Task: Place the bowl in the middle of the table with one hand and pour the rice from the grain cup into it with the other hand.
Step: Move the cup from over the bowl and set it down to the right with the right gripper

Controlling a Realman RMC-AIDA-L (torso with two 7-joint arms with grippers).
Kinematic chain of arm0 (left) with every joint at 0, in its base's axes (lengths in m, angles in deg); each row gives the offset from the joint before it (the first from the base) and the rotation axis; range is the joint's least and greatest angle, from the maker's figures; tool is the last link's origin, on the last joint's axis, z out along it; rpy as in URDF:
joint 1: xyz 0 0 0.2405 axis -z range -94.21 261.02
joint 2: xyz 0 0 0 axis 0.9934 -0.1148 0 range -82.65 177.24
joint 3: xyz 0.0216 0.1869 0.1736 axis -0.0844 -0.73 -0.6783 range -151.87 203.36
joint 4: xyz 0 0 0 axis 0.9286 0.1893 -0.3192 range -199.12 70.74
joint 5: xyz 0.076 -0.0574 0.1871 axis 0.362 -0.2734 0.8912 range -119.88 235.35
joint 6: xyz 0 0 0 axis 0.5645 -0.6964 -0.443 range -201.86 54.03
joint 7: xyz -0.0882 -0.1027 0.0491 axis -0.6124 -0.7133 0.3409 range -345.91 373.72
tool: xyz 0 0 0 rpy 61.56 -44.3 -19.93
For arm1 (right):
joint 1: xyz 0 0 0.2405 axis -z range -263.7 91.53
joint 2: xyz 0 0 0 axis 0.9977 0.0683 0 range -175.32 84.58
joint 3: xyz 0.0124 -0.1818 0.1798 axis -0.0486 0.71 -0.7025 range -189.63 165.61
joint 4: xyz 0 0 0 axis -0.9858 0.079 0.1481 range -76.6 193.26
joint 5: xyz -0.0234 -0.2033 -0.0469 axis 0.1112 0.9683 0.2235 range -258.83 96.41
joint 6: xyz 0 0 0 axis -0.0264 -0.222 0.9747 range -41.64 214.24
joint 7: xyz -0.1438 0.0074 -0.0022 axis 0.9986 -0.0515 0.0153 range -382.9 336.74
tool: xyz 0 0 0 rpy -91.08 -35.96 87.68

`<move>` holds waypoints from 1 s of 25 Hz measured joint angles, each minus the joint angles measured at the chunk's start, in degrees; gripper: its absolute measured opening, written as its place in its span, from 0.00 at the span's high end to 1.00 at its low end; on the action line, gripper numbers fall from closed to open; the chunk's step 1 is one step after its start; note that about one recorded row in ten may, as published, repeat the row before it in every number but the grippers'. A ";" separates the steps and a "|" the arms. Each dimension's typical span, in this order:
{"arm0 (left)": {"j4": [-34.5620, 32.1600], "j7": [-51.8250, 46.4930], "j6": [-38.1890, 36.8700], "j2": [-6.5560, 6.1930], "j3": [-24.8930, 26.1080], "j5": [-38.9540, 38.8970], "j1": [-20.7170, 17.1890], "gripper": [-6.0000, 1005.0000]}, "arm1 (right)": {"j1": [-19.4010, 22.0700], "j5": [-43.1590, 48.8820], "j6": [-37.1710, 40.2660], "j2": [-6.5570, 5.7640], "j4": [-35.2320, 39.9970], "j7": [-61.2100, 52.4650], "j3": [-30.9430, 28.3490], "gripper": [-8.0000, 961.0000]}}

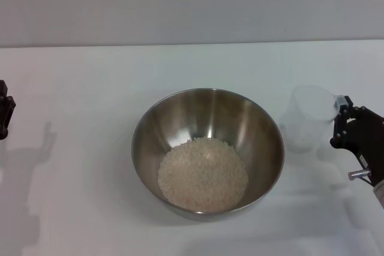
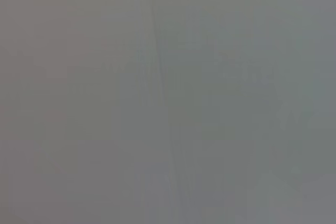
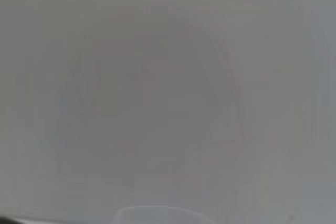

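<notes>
The stainless-steel bowl [image 1: 211, 107] stands in the middle of the white table [image 1: 78, 82]. A pale heap of rice [image 1: 203, 174] lies in its bottom. The clear grain cup [image 1: 306, 121] is held a little above the table just right of the bowl and looks empty. My right gripper [image 1: 343, 115] is at the cup's right side, holding its rim. My left gripper [image 1: 5, 115] shows only partly at the left edge, well away from the bowl. Both wrist views show only a grey blur.
The table's far edge meets a pale wall [image 1: 192, 4] at the back. Bare tabletop lies left of the bowl and behind it.
</notes>
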 joint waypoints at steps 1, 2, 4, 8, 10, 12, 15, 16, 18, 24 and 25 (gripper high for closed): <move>0.00 0.00 0.02 0.00 -0.09 0.00 0.08 0.17 | -0.24 0.00 -0.72 0.00 0.18 -0.01 -0.18 0.98; 0.00 0.00 0.04 0.00 -0.14 0.00 0.13 0.17 | -0.49 0.00 -1.61 0.00 0.33 -0.01 -0.25 0.98; 0.00 0.00 0.08 0.00 -0.21 0.00 0.17 0.17 | -1.02 0.00 -2.79 0.00 0.54 -0.01 -0.30 0.97; 0.00 0.00 0.09 0.00 -0.27 0.00 0.24 0.17 | -1.67 0.13 -3.70 0.00 0.84 -0.01 0.16 0.97; 0.00 0.00 0.10 0.00 -0.30 0.00 0.24 0.17 | -1.98 0.39 -4.30 0.00 0.84 -0.01 0.28 0.97; 0.00 0.00 0.10 0.00 -0.30 0.00 0.24 0.17 | -2.29 0.49 -4.98 0.00 0.85 -0.01 0.29 0.97; 0.00 0.00 0.09 0.00 -0.31 0.00 0.21 0.17 | -2.63 0.53 -5.88 0.00 0.98 -0.01 0.40 0.97; 0.00 0.00 0.09 0.00 -0.31 0.00 0.19 0.17 | -2.74 0.55 -6.16 0.00 1.02 -0.01 0.43 0.97; -0.01 0.00 0.10 0.00 -0.30 0.00 0.16 0.17 | -3.10 0.62 -6.95 0.00 1.12 -0.01 0.47 0.97; -0.08 0.00 0.08 -0.01 -0.30 0.00 0.14 0.17 | -4.34 0.69 -8.68 0.00 1.78 -0.01 1.13 0.97; -0.08 0.00 0.08 -0.01 -0.30 0.00 0.14 0.17 | -4.52 0.70 -8.87 0.00 1.81 -0.01 1.26 0.97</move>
